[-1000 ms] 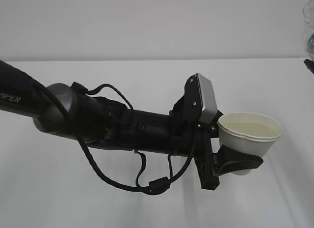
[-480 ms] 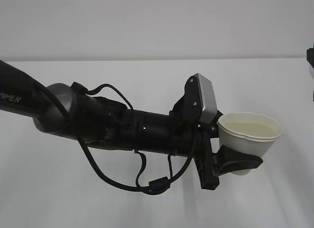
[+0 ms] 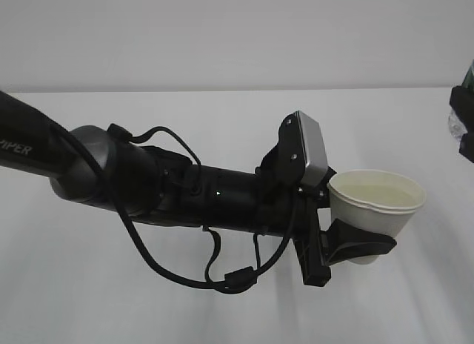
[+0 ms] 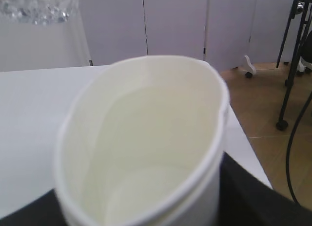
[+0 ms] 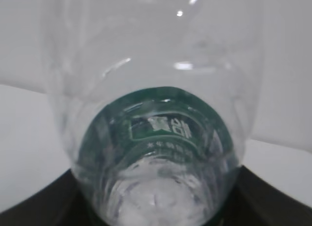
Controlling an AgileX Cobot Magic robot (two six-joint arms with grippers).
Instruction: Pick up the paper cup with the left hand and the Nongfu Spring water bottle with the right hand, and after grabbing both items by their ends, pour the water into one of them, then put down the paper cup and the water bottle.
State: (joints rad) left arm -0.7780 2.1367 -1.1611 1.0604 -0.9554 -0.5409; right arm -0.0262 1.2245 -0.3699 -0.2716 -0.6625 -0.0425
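Paper cup [image 3: 378, 210]: upright, water inside, clamped near its base by left hand [image 3: 337, 247], unchanged over the last second. Nongfu Spring water bottle [image 3: 462, 110]: at three o'clock edge, gripped by right hand [image 3: 465, 118], now being brought in toward the cup.

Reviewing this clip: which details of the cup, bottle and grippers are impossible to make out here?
- Water bottle: exterior view, cut off by the right edge.
- Right gripper: exterior view, mostly outside the frame.
- Bottle mouth: right wrist view, hidden behind the body.
- Water level in paper cup: pale inside, unclear.
- Left gripper: fingertips hidden behind the cup.
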